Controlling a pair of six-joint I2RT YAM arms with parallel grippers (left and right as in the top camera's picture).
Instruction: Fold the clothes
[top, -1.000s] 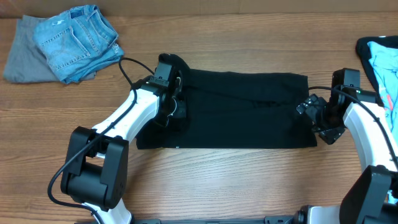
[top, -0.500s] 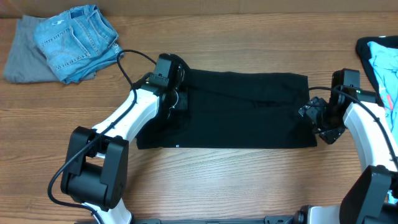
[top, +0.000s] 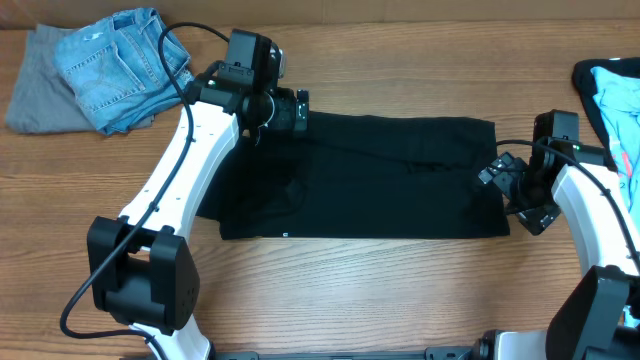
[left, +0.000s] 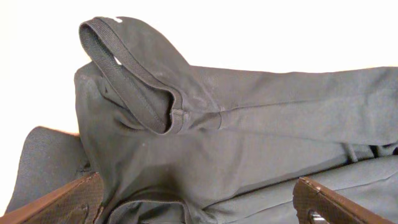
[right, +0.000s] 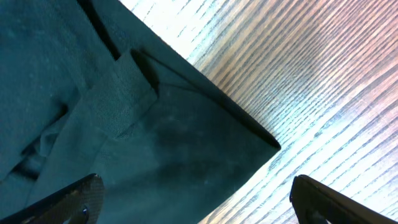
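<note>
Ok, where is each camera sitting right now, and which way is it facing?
Overhead: fixed above, facing straight down on the wooden table; shows both white arms, the left gripper, the right gripper, the spread black fabric garment and folded blue denim jeans.
Left wrist: on the left arm, facing the garment's ribbed band; its fingertips show at the bottom corners.
Right wrist: on the right arm, facing down at a garment corner on the wood; fingertips at the bottom corners.
Shared: all three see the black garment.

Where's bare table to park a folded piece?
Bare table: front strip below the black garment; back strip above it; left of the left arm, in front of the jeans. Crowded: back-left corner, and right edge by the blue garment.
</note>
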